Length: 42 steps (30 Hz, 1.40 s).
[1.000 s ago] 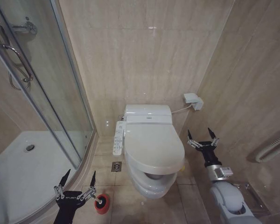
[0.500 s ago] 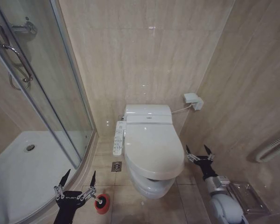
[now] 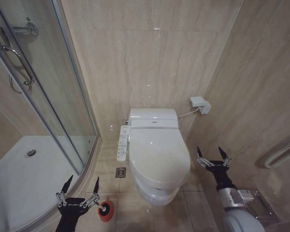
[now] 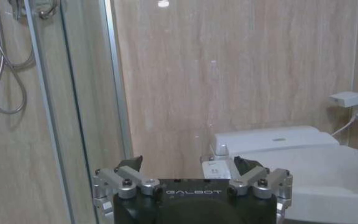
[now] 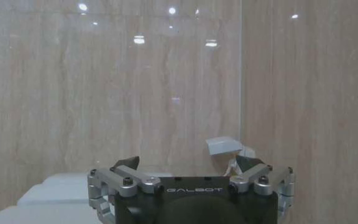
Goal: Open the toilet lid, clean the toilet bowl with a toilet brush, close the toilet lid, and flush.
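Just left of your right gripper [image 3: 212, 155], fingers spread, the toilet lid [image 3: 158, 153] lies shut. Beside your left gripper [image 3: 81, 186], also spread, the head view catches the toilet brush [image 3: 104, 210]; its wrist view shows shower glass [image 4: 73, 116].

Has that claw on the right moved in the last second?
Yes. The open right gripper sat level with the glossy white oval toilet lid's middle, dipped toward the lid's front edge, then rose partway and edged away from it.
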Available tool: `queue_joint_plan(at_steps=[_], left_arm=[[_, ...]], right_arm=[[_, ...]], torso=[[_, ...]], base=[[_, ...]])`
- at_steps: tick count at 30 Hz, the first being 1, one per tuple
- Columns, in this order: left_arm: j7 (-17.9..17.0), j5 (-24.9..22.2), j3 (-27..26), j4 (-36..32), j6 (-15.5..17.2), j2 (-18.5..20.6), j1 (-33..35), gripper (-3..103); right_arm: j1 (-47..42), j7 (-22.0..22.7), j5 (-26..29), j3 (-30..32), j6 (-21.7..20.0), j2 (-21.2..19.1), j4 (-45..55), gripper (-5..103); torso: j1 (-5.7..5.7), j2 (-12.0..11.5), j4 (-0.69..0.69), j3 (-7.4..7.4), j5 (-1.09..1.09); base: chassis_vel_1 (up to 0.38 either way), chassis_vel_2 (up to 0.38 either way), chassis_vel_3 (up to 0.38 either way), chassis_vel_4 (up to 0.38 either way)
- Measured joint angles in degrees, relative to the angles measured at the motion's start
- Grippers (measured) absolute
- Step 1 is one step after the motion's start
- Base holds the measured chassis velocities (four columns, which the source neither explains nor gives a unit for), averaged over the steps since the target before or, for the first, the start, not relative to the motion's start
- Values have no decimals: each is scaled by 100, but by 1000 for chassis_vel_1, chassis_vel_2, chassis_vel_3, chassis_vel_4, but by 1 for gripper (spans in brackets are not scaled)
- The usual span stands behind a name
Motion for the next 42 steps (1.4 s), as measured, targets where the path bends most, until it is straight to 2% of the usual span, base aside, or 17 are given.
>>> queue_joint_plan(at_steps=[8, 19, 25, 42], left_arm=[[0, 0, 0, 0, 0, 0, 0, 99], [0, 0, 0, 0, 0, 0, 0, 99], [0, 0, 0, 0, 0, 0, 0, 99], [0, 0, 0, 0, 0, 0, 0, 99]], right_arm=[[-239, -26, -209, 214, 289, 171, -127, 100], [-827, -31, -172, 563, 499, 278, 122, 100], [-1179, -41, -161, 600, 585, 515, 361, 100], [-1449, -139, -152, 889, 872, 700, 372, 100]], torso=[[0, 0, 0, 0, 1], [0, 0, -1, 0, 1], [0, 0, 0, 0, 0], [0, 0, 0, 0, 0]], base=[[0, 0, 0, 0], [0, 0, 0, 0], [0, 0, 0, 0], [0, 0, 0, 0]])
